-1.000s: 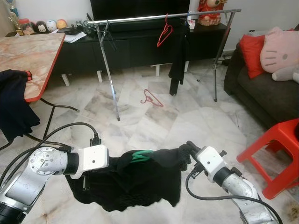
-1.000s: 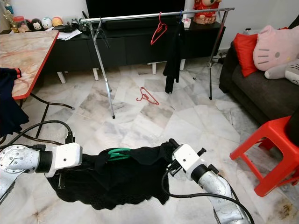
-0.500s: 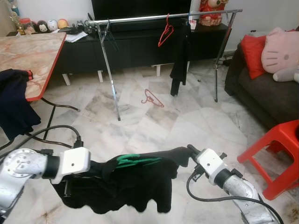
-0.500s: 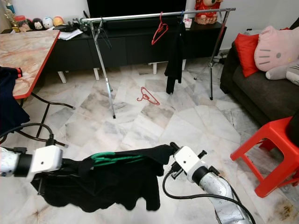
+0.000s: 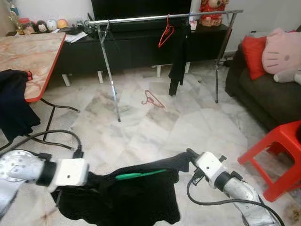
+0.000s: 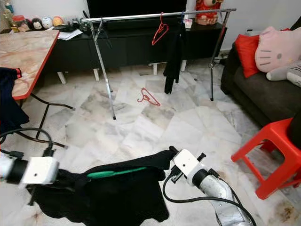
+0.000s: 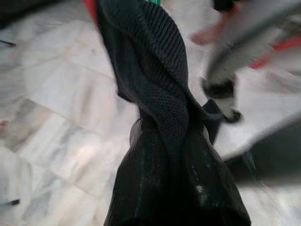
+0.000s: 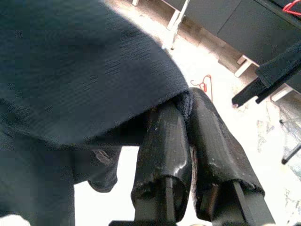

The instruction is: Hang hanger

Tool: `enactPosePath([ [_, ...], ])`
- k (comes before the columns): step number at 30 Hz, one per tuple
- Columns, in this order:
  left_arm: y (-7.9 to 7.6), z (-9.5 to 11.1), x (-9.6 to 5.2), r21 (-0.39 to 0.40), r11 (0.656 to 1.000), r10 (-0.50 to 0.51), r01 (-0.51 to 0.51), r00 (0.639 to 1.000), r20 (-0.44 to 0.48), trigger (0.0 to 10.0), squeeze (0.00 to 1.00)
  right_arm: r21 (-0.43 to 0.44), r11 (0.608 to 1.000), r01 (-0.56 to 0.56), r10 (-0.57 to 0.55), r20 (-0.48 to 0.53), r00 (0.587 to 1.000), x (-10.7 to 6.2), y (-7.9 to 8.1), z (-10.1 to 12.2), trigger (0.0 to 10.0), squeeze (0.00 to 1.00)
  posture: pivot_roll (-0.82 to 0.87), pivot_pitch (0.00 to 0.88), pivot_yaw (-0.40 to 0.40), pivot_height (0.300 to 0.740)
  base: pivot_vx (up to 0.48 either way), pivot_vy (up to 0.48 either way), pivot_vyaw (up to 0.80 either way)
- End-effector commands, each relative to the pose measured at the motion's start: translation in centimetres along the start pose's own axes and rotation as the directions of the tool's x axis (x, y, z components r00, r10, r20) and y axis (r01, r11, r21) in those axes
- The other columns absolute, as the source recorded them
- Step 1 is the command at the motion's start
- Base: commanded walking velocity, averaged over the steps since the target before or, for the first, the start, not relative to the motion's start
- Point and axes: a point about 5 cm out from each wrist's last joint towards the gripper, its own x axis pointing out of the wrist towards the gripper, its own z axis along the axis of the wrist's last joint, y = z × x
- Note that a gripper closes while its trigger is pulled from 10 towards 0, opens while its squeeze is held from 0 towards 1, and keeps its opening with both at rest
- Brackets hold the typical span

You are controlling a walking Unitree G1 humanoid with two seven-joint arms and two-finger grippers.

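Now two grippers (image 5: 91, 175) (image 5: 189, 154) stretch one garment (image 5: 136, 197)

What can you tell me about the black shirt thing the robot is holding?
The black garment is a dark knitted piece, ribbed in places, stretched low over the marble floor between the two arms. A green hanger is threaded inside its top edge. The right gripper pinches one end of the cloth between its shut black fingers; the left gripper carries the other end. The rest droops in loose folds.
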Motion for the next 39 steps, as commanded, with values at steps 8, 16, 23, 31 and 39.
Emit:
enactPosePath([
  [8,-1.1,1.6,-1.6,-0.045,0.991,-0.117,0.123,0.985,0.128,10.0,0.0,-0.022,0.999,0.025,-0.026,-0.045,0.999,-0.7,-1.2,-0.9,0.0,0.0,-0.06,0.006,-0.034,0.74,0.0,0.0,0.0],
  [16,-1.1,3.6,-1.3,-0.051,0.985,-0.142,0.163,0.947,0.29,10.0,0.0,-0.019,1.0,0.021,-0.022,-0.042,0.999,-0.3,-1.1,-0.8,0.0,0.0,-0.06,0.0,-0.034,0.74,0.0,0.0,0.0],
  [23,-1.2,3.5,-2.4,-0.031,0.982,-0.174,0.187,0.956,0.237,10.0,0.0,-0.015,1.0,0.008,-0.009,-0.061,0.998,-0.7,-1.0,-1.4,0.0,0.0,-0.06,0.0,-0.035,0.74,0.0,0.0,0.0],
  [31,-1.3,2.9,-4.3,-0.076,0.982,-0.158,0.175,0.969,0.188,10.0,0.0,0.002,1.0,0.003,-0.003,-0.091,0.996,-1.2,-0.7,-2.4,0.0,0.0,-0.06,0.0,-0.036,0.74,0.0,0.0,0.0],
  [39,-1.6,3.1,-5.9,-0.102,0.976,-0.171,0.194,0.965,0.201,10.0,0.0,-0.002,1.0,-0.006,0.006,-0.108,0.994,-1.5,-0.9,-2.9,0.0,0.0,-0.04,0.006,-0.04,0.74,0.0,0.0,0.0],
])
